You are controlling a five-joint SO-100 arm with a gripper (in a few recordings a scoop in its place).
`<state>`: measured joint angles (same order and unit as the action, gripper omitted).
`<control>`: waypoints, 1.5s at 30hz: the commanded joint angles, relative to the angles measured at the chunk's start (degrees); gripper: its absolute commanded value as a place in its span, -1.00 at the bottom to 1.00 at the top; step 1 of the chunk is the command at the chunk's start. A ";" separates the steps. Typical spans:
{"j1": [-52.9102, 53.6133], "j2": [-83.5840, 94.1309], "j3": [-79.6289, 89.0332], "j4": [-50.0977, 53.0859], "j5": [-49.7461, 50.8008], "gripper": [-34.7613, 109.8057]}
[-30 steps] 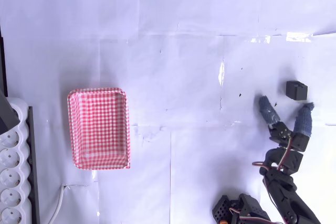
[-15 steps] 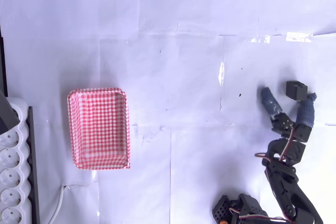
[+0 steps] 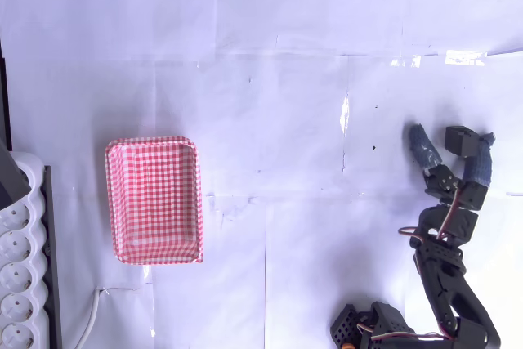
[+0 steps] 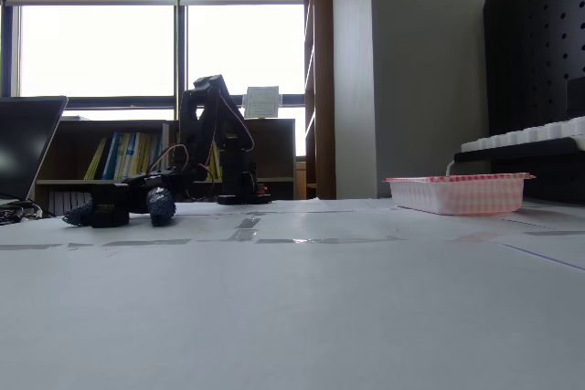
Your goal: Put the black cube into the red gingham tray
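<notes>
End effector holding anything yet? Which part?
Nothing held. The open end effector brackets the black cube, which sits against the right finger on the table, unclamped.

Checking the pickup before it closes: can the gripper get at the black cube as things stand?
Probably yes. In the overhead view the open gripper already has its fingers on either side of the black cube, which sits against the right finger, with nothing between them.

The black cube — small, dark, a little elongated — sits on the white table at the far right of the overhead view. The red gingham tray lies well apart from it at the left, flat and empty — a shallow checked rectangle with rounded corners and a raised rim.
</notes>
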<state>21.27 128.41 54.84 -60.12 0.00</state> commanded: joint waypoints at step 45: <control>-2.37 -5.27 5.62 14.50 0.09 -0.52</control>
<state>18.90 128.06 58.71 -53.35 -1.14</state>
